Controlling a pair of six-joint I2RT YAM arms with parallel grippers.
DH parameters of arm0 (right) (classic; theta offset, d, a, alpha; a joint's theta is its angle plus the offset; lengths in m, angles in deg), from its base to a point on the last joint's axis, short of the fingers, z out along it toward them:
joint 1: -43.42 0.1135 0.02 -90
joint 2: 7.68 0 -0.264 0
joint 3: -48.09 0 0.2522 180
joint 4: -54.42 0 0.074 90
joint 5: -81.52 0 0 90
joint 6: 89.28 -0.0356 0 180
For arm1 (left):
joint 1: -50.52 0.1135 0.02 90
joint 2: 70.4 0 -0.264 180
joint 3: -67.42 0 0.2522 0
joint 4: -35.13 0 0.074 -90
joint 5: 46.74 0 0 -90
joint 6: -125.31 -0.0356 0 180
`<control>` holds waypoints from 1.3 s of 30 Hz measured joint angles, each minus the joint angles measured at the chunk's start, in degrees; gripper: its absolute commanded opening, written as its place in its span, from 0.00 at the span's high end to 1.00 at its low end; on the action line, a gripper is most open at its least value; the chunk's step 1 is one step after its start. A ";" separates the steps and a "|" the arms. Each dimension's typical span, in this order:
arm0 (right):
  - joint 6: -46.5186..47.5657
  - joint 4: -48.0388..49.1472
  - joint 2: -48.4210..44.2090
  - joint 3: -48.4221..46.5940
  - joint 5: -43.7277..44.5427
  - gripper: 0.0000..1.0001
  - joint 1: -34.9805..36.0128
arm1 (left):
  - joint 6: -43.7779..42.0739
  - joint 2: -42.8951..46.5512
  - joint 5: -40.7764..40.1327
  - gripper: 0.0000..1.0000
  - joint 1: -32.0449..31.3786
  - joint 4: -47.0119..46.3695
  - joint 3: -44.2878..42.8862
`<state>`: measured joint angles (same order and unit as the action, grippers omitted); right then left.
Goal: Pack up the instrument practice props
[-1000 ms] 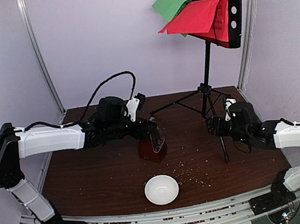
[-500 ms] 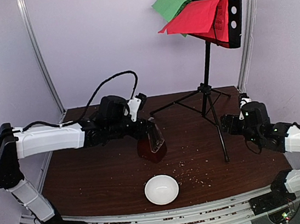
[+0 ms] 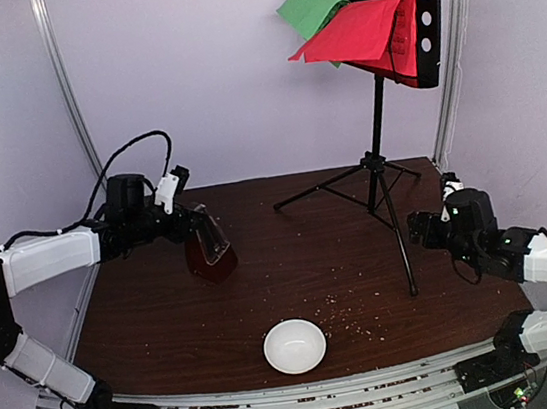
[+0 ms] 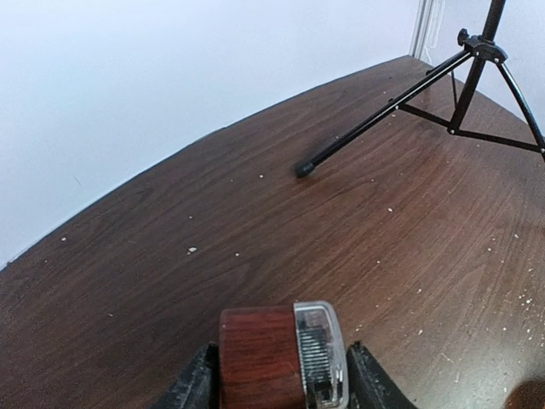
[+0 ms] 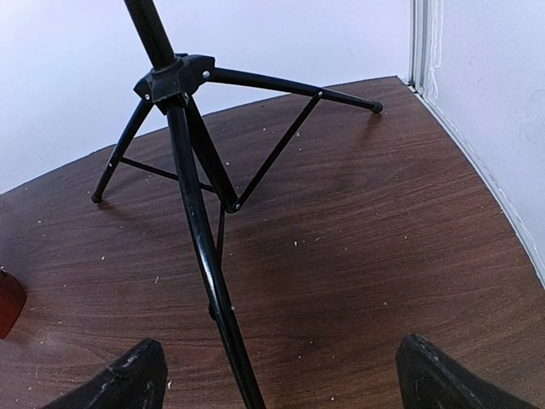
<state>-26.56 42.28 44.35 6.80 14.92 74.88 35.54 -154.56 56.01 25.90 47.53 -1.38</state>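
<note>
My left gripper (image 3: pixel 200 236) is shut on the dark red-brown metronome (image 3: pixel 209 255) with its clear cover, at the table's left back; the left wrist view shows the metronome's top (image 4: pixel 281 358) clamped between both fingers. The tall black music stand (image 3: pixel 384 150) stands at the back right, with a green sheet (image 3: pixel 309 5) and a red sheet (image 3: pixel 359 30) on its perforated desk. My right gripper (image 3: pixel 420 229) is open and empty, just right of the stand's near leg (image 5: pixel 204 256), not touching it.
A small white bowl (image 3: pixel 294 346) sits near the front edge at the middle. Crumbs are scattered over the brown table (image 3: pixel 314 280). Metal frame posts and purple walls close in the back and sides.
My left arm has carried the metronome from the table's middle to the left back. My right gripper has drawn back to the right, away from the stand's leg.
</note>
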 measured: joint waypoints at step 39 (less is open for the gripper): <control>2.01 2.27 -2.19 -4.04 -10.43 0.03 -5.40 | 14.10 5.05 12.57 0.02 10.71 -3.98 -14.16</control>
<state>-24.55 44.56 42.16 2.76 4.49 69.49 49.64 -149.52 68.58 36.61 43.55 -15.55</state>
